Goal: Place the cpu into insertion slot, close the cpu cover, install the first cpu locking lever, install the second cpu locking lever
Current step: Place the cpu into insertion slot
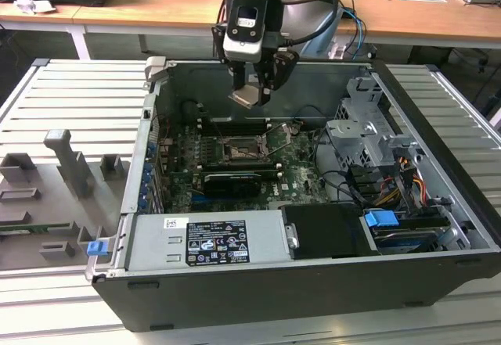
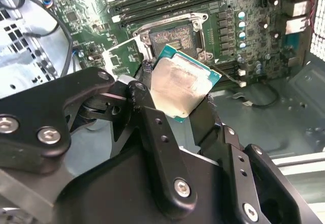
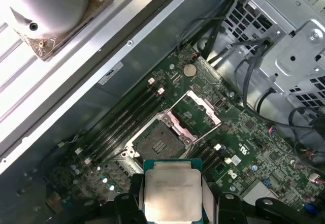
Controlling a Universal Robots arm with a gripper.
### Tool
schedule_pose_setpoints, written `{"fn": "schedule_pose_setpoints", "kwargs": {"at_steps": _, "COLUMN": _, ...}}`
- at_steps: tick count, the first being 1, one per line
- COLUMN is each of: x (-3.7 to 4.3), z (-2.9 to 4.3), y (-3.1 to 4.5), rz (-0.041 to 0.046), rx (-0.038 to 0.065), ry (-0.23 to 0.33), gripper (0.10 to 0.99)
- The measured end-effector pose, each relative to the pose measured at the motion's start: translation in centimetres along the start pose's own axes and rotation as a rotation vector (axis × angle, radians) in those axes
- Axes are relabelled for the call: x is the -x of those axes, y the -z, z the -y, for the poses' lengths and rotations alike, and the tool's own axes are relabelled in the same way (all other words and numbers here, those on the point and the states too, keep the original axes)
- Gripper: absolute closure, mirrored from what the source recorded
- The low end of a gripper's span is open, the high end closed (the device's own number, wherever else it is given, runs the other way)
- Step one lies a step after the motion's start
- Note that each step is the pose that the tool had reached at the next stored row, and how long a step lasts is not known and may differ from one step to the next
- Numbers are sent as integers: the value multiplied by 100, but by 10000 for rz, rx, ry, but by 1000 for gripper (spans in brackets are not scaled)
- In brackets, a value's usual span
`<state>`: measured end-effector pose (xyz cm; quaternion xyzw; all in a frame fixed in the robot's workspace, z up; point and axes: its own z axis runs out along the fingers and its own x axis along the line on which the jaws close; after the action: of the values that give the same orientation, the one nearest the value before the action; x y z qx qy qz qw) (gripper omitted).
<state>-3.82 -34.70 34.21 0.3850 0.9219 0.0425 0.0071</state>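
Note:
My gripper (image 1: 251,93) hangs above the open computer case, shut on the cpu (image 1: 248,95), a flat square chip with a pale metal top. In both wrist views the chip (image 2: 182,88) (image 3: 172,187) is pinched by its edges between the black fingers (image 2: 147,107), tilted and well clear of the board. The insertion slot (image 1: 238,152) (image 3: 159,144) (image 2: 174,36) lies bare on the green motherboard beneath. Beside it the cpu cover (image 3: 199,113) (image 2: 123,55) is swung open. A thin locking lever (image 2: 227,73) lies along one side of the socket.
A grey power supply box (image 1: 207,239) fills the case's near side. A metal drive cage (image 1: 366,126) with cable bundles (image 1: 391,192) stands at the exterior view's right. Memory slots (image 1: 235,124) run behind the socket. Grey fixtures (image 1: 70,165) sit outside the case on the exterior view's left.

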Motion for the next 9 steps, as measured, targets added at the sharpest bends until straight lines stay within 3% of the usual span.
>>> {"fn": "schedule_pose_setpoints", "kwargs": {"at_steps": 9, "x": 2, "z": 0, "y": -16, "rz": 95, "rx": 24, "ry": -1135, "gripper": 545}}
